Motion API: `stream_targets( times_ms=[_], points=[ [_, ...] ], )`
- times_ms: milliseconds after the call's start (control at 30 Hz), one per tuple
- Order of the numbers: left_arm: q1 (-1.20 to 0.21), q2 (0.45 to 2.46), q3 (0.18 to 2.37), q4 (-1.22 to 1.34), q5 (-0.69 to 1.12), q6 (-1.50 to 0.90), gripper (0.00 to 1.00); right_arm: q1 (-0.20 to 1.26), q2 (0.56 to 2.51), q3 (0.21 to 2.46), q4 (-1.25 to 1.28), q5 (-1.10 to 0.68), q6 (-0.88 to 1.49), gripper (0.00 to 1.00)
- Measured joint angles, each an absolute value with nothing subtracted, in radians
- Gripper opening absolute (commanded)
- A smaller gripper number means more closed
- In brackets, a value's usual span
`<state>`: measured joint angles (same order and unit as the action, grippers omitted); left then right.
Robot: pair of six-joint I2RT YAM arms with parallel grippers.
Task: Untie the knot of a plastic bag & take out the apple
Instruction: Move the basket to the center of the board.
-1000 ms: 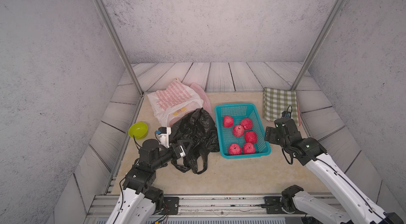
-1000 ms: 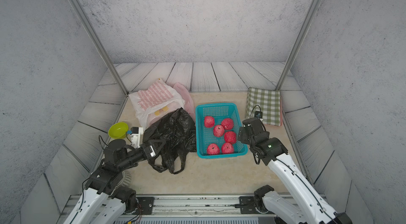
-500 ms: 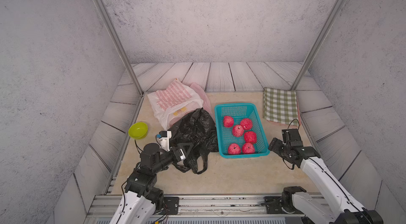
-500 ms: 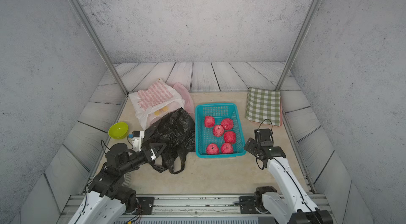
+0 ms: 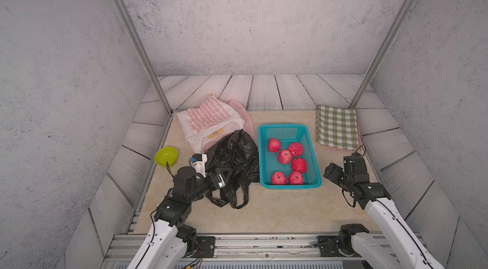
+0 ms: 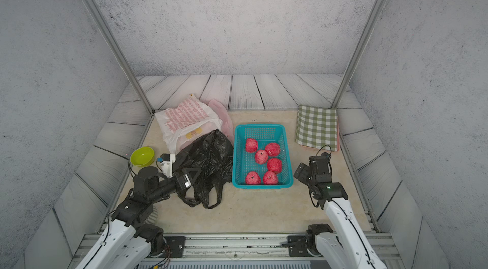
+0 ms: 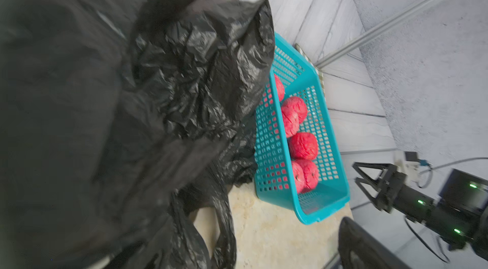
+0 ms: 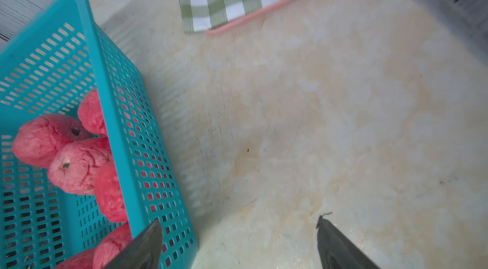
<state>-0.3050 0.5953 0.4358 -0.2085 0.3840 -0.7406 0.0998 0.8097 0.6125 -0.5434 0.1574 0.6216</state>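
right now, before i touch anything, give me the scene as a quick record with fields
teal basket: centre, holds six apples
black bag: crumpled against the teal basket's left side, handle loops lying loose toward the robot, no knot visible
left pincer: open, at the black bag's near edge; whether plastic lies between its jaws cannot be told
right pincer: open, empty, just right of the teal basket
other: green bowl, white printed bag, checked cloth

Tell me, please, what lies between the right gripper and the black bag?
The teal basket with six red apples sits between the right gripper and the black bag, as both top views show.
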Motion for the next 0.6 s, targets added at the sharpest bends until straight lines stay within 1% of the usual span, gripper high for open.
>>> stream_targets(
  times_ms=[67,167,333,600],
  points=[
    [-0.305,0.641,0.463,-0.191,0.303,-0.707,0.99,0.1,0.807,0.632,-0.484,0.224,0.57,0.99],
    [-0.305,0.713,0.505,-0.173,0.176,-0.665,0.99,0.1,0.787,0.612,-0.357,0.338,0.492,0.99],
    [-0.305,0.772,0.53,-0.131,-0.01,-0.612,0.99,0.1,0.736,0.427,-0.056,0.482,0.361,0.99],
    [-0.305,0.72,0.458,-0.011,-0.201,-0.553,0.99,0.1,0.722,0.199,0.284,0.498,0.263,0.99]
  ],
)
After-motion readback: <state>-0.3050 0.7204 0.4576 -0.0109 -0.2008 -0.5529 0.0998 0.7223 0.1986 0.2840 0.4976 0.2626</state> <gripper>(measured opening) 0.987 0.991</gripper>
